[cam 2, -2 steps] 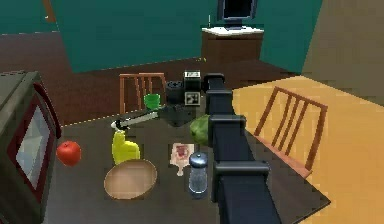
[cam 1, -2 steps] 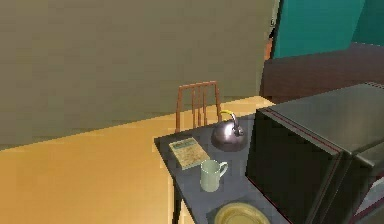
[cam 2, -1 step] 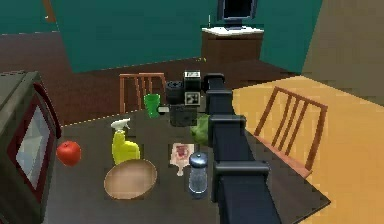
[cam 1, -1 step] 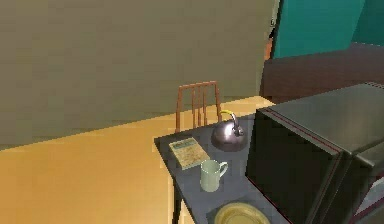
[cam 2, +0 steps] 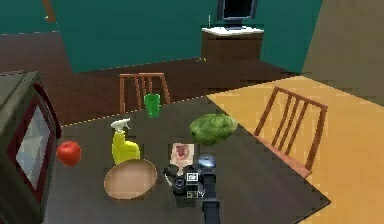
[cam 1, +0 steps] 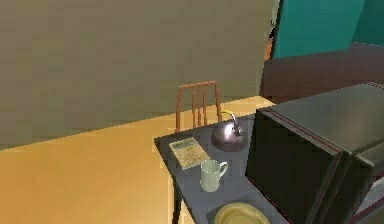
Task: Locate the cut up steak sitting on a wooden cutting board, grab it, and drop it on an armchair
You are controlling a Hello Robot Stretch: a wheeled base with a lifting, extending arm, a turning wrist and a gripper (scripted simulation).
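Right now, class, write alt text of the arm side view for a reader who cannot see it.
The gripper sits close to a small board of reddish meat on a dark table. Nearby are a wooden bowl, a yellow spray bottle, a red fruit, a green lettuce and a green cup; two wooden chairs stand around the table.

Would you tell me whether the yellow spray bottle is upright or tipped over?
Upright: the yellow spray bottle stands on its base on the table, white nozzle on top.

Dark table (cam 2: 262,176) with 6 things.
On it: red fruit (cam 2: 68,152), yellow spray bottle (cam 2: 123,146), green cup (cam 2: 152,104), leafy green head (cam 2: 213,126), wooden board with meat (cam 2: 184,153), wooden plate (cam 2: 131,181).
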